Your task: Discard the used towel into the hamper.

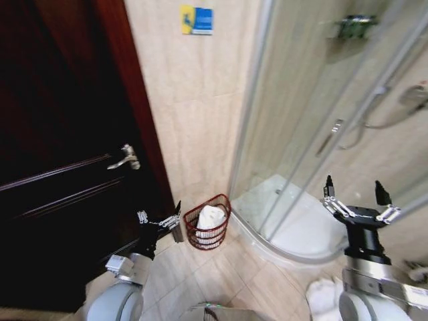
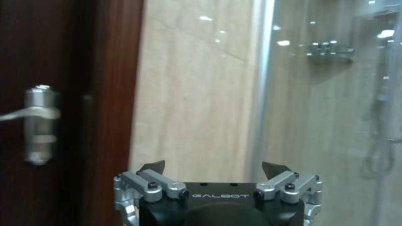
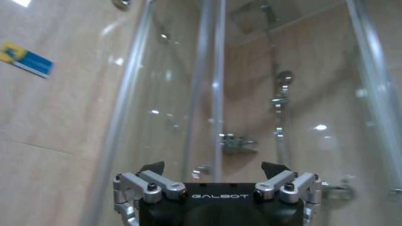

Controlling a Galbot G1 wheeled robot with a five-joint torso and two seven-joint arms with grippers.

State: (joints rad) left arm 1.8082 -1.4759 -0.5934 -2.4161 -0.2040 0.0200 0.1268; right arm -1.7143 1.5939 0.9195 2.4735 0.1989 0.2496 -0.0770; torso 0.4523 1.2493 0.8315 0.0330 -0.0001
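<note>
The towel (image 1: 210,218) still lies bunched on the floor by the shower base, not inside the hamper (image 1: 208,231), at about eleven o'clock of the robot, so the discard is not done yet. The left gripper (image 1: 159,219), spread wide and empty, hangs beside it; the right gripper (image 1: 361,203), equally wide, waits before the shower glass (image 1: 314,120).

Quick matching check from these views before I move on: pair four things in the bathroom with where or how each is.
1. hamper
2. white towel
3. left gripper
4. right gripper

a. open, raised in front of the shower glass
b. on the floor by the wall, between door and shower
c. lying on the floor by the shower base
d. open, low beside the dark door

Pairs: 1-b, 2-c, 3-d, 4-a
</note>
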